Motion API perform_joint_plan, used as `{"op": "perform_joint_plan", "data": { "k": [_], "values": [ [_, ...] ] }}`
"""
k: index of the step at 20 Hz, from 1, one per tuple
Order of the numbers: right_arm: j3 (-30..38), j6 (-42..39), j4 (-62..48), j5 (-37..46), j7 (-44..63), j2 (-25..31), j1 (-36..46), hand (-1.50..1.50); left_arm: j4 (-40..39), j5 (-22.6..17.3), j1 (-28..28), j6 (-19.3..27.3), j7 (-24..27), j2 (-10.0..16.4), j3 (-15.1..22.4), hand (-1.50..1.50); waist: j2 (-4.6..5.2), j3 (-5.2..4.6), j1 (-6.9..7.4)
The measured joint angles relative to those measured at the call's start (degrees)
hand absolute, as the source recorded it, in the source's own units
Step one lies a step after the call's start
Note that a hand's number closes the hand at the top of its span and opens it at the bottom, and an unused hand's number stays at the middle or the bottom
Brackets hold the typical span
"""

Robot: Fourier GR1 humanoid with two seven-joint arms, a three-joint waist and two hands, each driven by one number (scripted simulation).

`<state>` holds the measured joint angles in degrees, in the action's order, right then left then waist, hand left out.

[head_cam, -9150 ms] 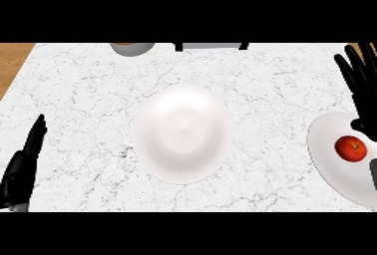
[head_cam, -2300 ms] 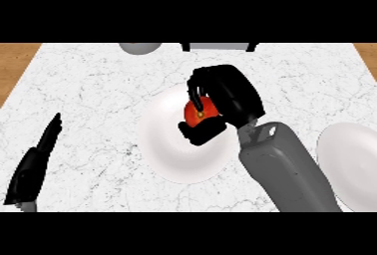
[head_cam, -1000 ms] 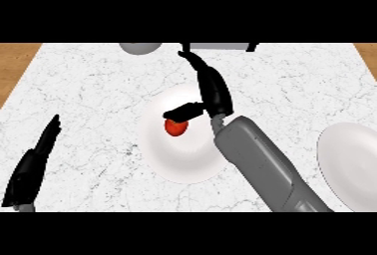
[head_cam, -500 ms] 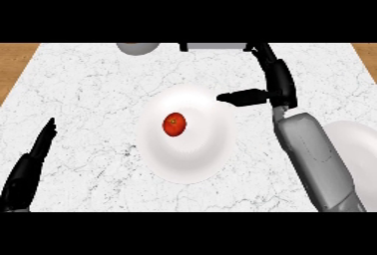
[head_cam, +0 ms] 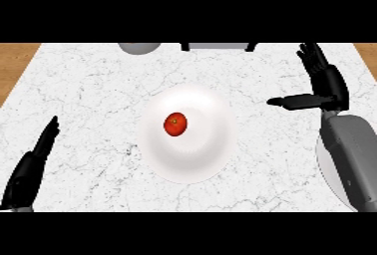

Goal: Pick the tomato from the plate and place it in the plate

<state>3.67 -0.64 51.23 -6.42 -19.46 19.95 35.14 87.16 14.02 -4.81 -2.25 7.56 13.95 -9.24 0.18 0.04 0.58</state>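
A red tomato [head_cam: 174,124] lies on the white plate [head_cam: 188,159] in the middle of the marble counter. Nothing touches it. My right hand [head_cam: 324,88] is open to the right of that plate, fingers straight and pointing away, thumb sticking out to the left. A second white plate [head_cam: 326,164] at the right edge is mostly hidden under my right forearm. My left hand [head_cam: 33,167] rests open at the lower left, fingers up.
A grey round object [head_cam: 140,48] and a dark-framed object [head_cam: 218,46] sit at the counter's far edge. Wooden floor [head_cam: 16,62] shows beyond the counter's left side.
My right hand has let go of the tomato on the middle plate and has drawn away to the right. The tomato stays on the plate. The left hand barely moved.
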Motion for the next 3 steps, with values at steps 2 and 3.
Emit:
{"op": "perform_joint_plan", "data": {
  "k": [2,3],
  "values": [
    [1.4,-2.1,-1.9,-0.3,-0.9,1.5,0.9,-1.5,-0.2,0.5,-0.4,0.1,0.5,-0.5,0.2,0.0,-0.03,0.01,-0.04],
    [2.0,-3.1,-3.5,-0.2,-1.7,2.1,1.4,-1.5,0.0,0.4,0.0,-0.1,-0.1,-0.5,0.1,0.0,-0.04,-0.01,-0.03]
  ]
}}
